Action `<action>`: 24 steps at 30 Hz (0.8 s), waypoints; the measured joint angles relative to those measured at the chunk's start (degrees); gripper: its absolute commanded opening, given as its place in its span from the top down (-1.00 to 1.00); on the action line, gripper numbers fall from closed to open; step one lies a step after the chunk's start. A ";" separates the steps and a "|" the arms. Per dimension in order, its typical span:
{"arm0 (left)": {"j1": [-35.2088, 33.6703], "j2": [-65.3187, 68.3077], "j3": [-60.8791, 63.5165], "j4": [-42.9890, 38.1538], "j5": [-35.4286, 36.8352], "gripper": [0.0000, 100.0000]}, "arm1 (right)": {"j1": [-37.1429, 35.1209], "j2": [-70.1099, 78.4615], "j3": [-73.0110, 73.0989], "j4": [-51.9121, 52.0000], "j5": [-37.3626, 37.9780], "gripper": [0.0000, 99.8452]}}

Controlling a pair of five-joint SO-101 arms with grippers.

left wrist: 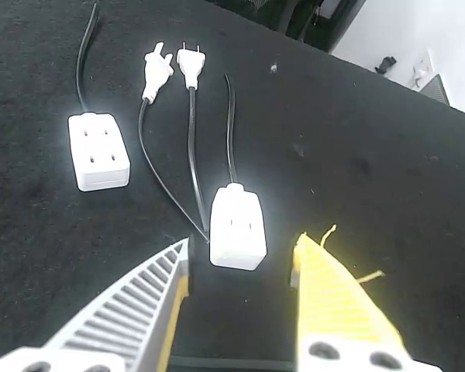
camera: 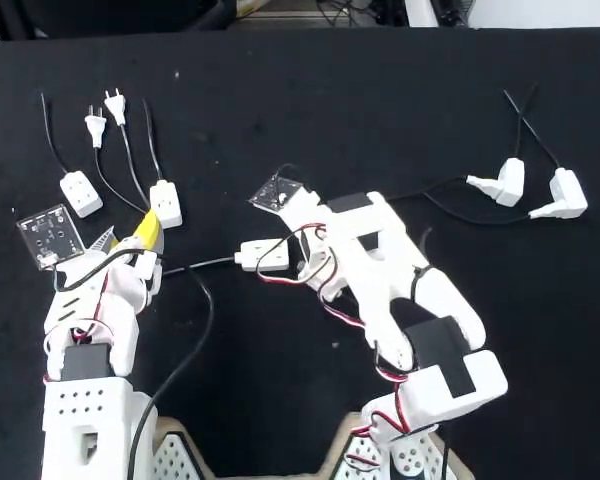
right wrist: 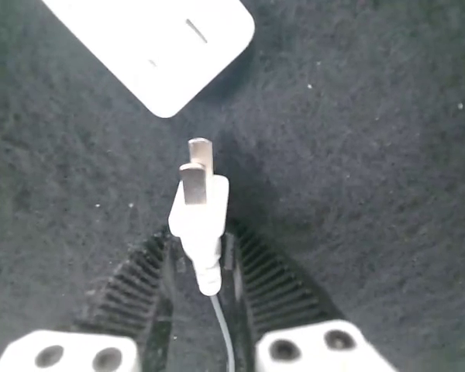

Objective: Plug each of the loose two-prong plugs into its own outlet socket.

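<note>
High view: you've got two loose plugs lying side by side near the far left corner of the tabletop (camera: 380, 100), the nearer plug (camera: 95, 125) and the farther plug (camera: 114, 103).

Left wrist view: your left gripper (left wrist: 241, 260) is spread wide, with an outlet socket (left wrist: 237, 229) just ahead of its fingertips.

Right wrist view: your right gripper (right wrist: 199, 244) is clamped on a flat-prong plug (right wrist: 199, 205). The prongs point at a white socket (right wrist: 155, 46) but aren't touching it.

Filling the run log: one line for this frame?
right tool: shut on plug | prongs facing socket, not inserted | left tool: open
</note>
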 measured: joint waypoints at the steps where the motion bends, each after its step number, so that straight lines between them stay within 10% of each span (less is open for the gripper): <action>1: 0.00 0.00 0.00 0.00 0.00 0.56 | 0.00 0.00 0.00 0.00 0.00 0.69; 24: 0.00 0.00 0.00 0.00 0.00 0.56 | -1.23 0.00 0.00 -0.62 -3.52 0.98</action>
